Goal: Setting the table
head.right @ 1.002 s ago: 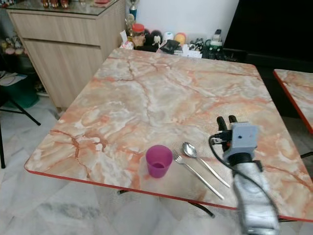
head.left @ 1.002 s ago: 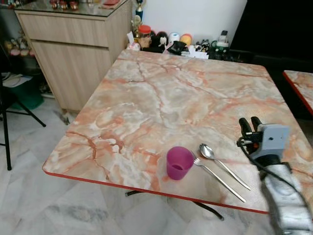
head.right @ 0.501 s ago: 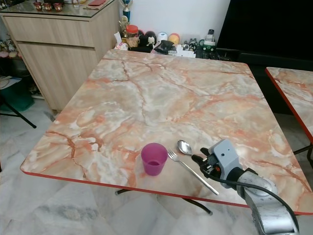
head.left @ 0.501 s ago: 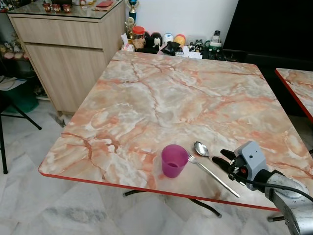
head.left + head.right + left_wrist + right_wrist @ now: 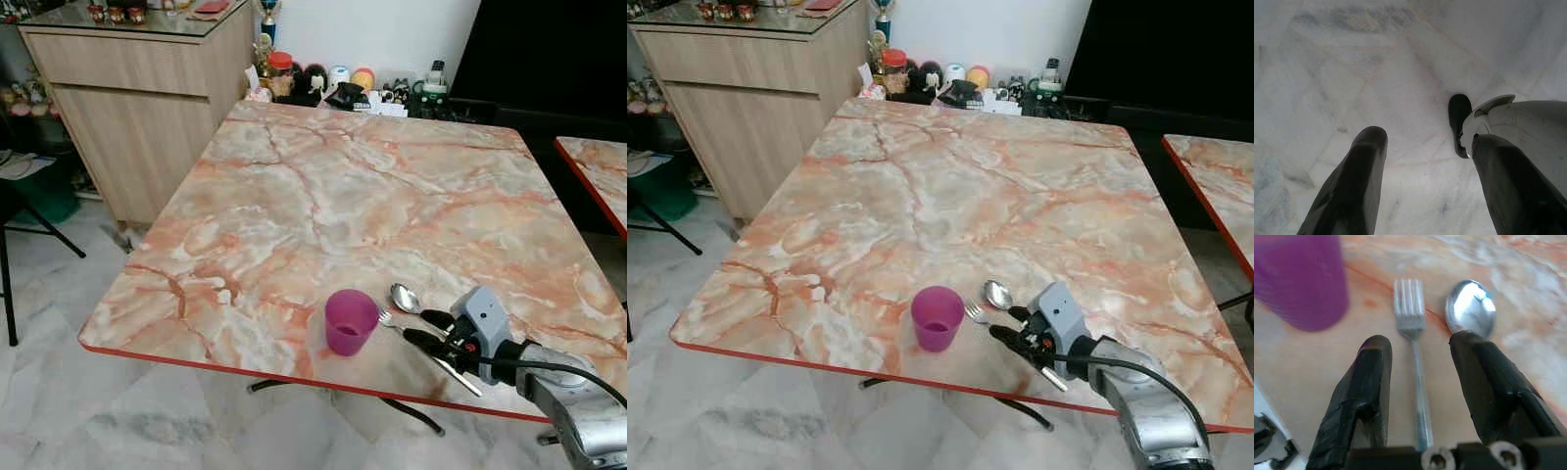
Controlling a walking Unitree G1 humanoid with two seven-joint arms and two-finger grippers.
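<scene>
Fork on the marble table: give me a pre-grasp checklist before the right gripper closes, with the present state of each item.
1. Right gripper open: ok.
2. Fork handle between the fingers: ok.
3. Spoon outside the grasp: not ok, its bowl sits at one fingertip.
4. Purple cup apart from the fingers: ok.
5. Fingers low enough to pinch the handle: cannot tell.
6. Left gripper idle over the floor: ok.

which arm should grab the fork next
Right. The right gripper already hovers open over the table with the fork handle between its fingers; the left gripper hangs by the floor.
</scene>
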